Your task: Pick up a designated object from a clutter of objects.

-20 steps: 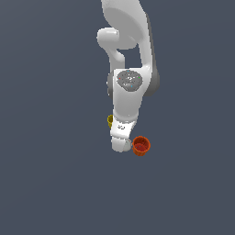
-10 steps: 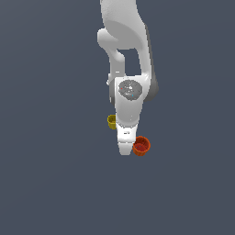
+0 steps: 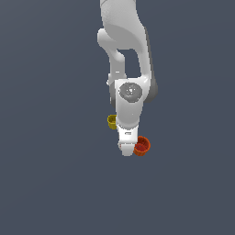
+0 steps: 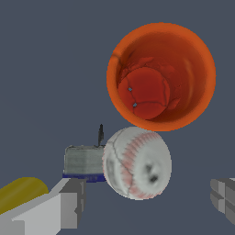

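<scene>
The white ball with faint red stitch marks (image 4: 137,163) lies just beside the orange-red cup (image 4: 160,75), which stands open side up. My gripper (image 4: 147,197) is open, with the ball between its two grey fingers (image 4: 64,206) and a gap on each side. In the exterior view the gripper (image 3: 126,149) points down next to the orange-red cup (image 3: 142,146), and the hand hides the ball. The tiny grey-blue piece (image 4: 82,163) touches or nearly touches the ball on the side away from the cup.
A small yellow cup (image 3: 112,121) stands beside my wrist and also shows at the wrist view's edge (image 4: 20,193), next to one finger. The plain dark grey floor (image 3: 46,183) lies all around.
The hand has come down toward the objects and shifted slightly to the exterior view's right, closer to the orange-red cup. The cups have not moved.
</scene>
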